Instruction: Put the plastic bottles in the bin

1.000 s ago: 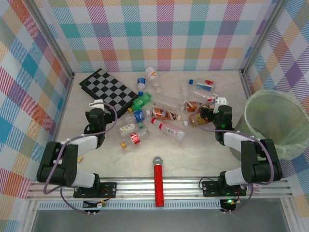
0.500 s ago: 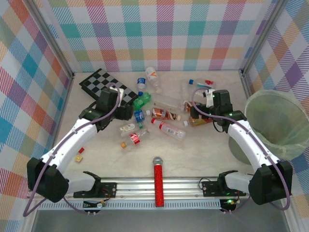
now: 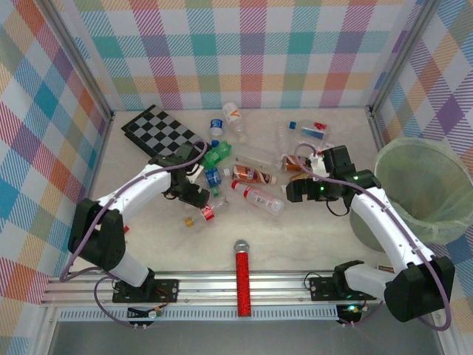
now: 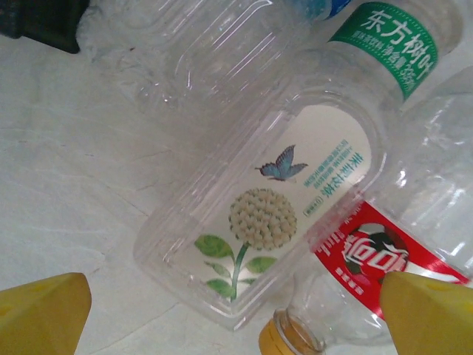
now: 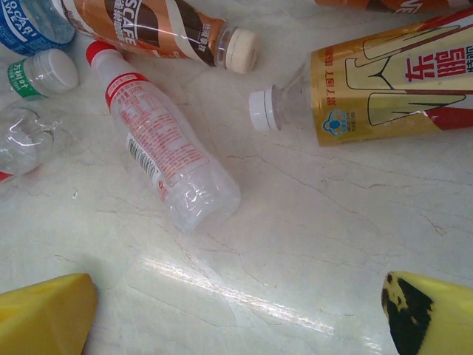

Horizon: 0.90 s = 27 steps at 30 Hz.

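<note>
Plastic bottles (image 3: 257,198) scattered on table (image 3: 295,238) left of bin (image 3: 443,222); left fingers (image 4: 41,314) apart above flower-label bottle (image 4: 273,214); right fingers (image 5: 44,314) apart, empty.

walls (image 3: 251,52): pastel plaid | tabletop (image 3: 310,237): pale marble (glossy) | rail (image 3: 199,281): aluminium

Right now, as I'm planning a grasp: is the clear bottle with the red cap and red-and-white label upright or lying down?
Lying on its side: the red-capped bottle rests lengthwise on the table, cap on.
</note>
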Each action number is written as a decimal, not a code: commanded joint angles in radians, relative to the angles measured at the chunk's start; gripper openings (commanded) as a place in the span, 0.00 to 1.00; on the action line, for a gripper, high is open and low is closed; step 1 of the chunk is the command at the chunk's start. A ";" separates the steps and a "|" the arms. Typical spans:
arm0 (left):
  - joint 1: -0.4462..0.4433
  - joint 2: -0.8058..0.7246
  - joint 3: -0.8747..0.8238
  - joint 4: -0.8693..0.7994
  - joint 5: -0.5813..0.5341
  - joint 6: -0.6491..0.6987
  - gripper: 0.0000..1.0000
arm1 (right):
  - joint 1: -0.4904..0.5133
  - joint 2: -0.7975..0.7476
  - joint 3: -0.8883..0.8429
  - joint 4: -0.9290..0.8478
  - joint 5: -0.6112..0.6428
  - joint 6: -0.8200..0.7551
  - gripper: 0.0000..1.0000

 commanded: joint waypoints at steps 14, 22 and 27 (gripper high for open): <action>-0.011 0.150 0.040 0.038 0.021 0.068 0.93 | 0.007 -0.028 -0.009 -0.028 -0.009 0.021 0.99; -0.025 0.139 0.038 0.036 0.034 0.056 0.70 | 0.006 -0.031 0.000 -0.030 -0.022 0.030 0.99; -0.044 0.128 0.040 0.025 0.051 0.057 0.56 | 0.007 -0.037 0.025 -0.050 -0.027 0.040 0.99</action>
